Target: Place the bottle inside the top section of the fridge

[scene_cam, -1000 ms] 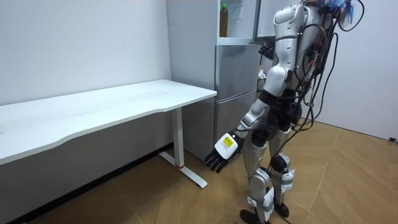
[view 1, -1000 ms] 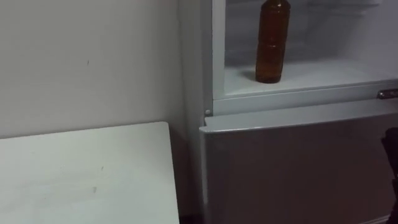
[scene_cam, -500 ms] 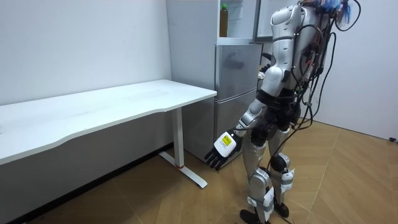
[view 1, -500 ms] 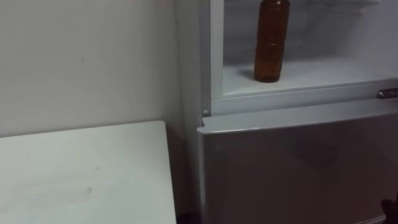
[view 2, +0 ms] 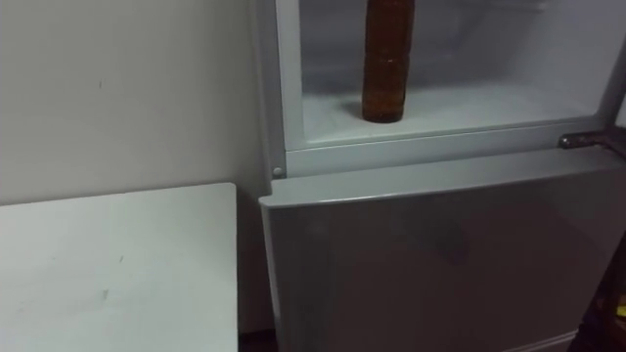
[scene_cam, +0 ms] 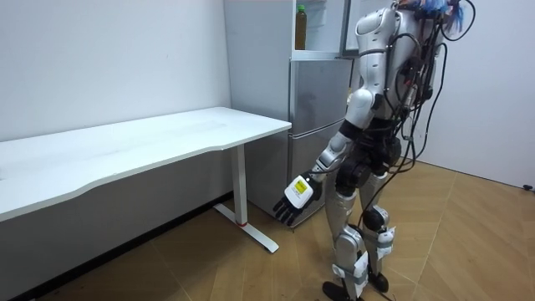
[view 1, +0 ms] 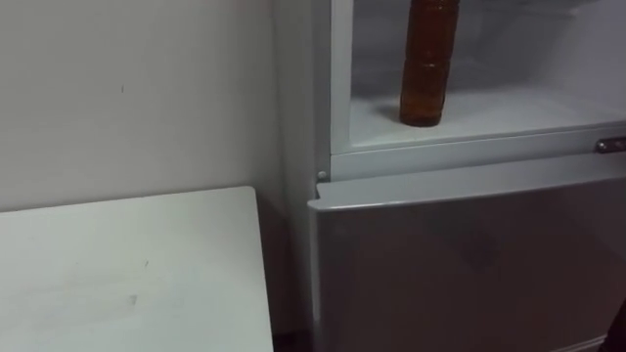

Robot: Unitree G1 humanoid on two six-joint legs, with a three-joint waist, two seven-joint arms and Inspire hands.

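Note:
A brown bottle (view 1: 427, 68) stands upright on the white shelf (view 1: 489, 115) of the open upper fridge, near its left wall; in the room view the bottle (scene_cam: 300, 27) shows at the top of the grey fridge (scene_cam: 318, 92). No hand touches it. I stand right in front of the fridge. My left hand (scene_cam: 293, 201) hangs open at thigh height, holding nothing. A dark edge of my right hand (view 2: 614, 311) shows low at the right, well below the bottle.
The lower fridge door (view 1: 460, 264) is closed. A white table (view 1: 127, 284) stands against the wall just left of the fridge. A small metal hinge bracket (view 1: 608, 145) sits at the compartment's right edge. Wooden floor (scene_cam: 468, 242) lies behind me.
My right hand has dropped down along the right edge of the left eye view. My torso has straightened slightly and the camera shifted with it. The bottle has not moved.

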